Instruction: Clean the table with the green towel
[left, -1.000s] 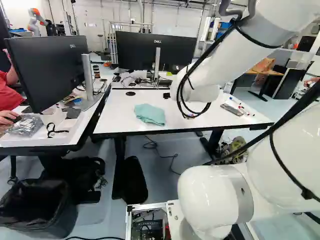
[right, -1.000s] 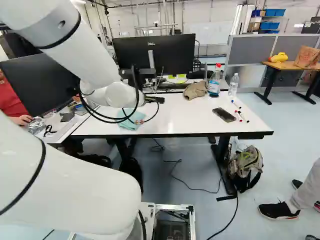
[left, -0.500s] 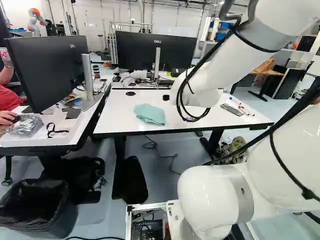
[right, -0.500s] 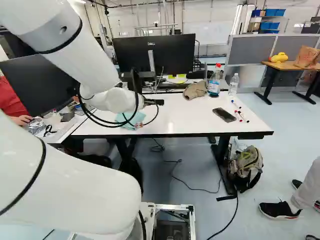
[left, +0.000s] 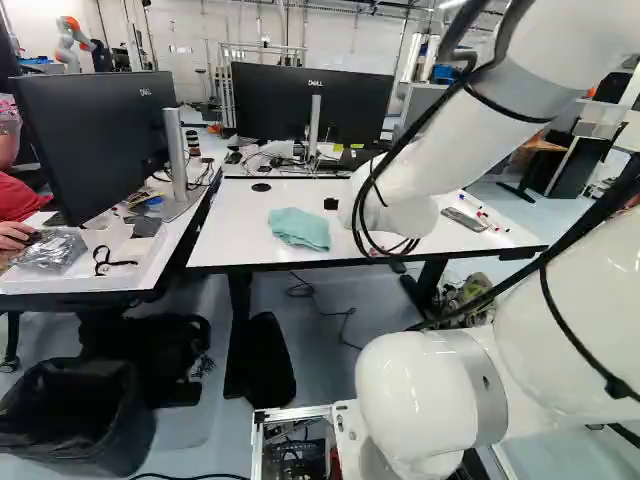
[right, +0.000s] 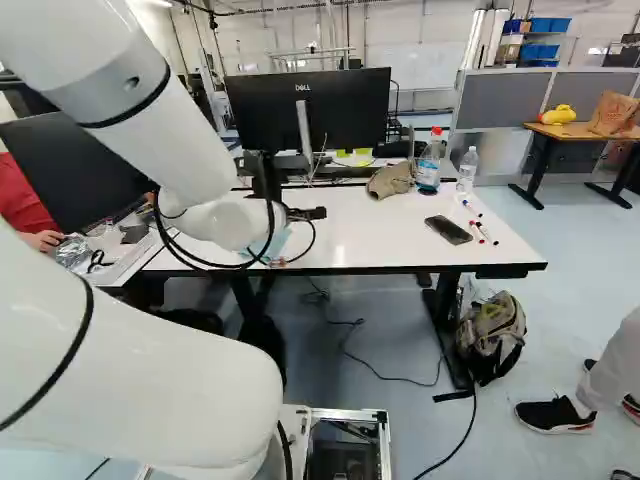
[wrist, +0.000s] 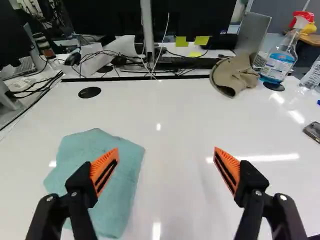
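The green towel (wrist: 120, 185) lies on the table (wrist: 175, 125), below one side of the hand (right: 305, 213) — released, fingers spread wide.

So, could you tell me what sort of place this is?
Probably a robotics lab or shared workshop office: another robot arm stands at the back, with desk monitors and a spray bottle on the white table.
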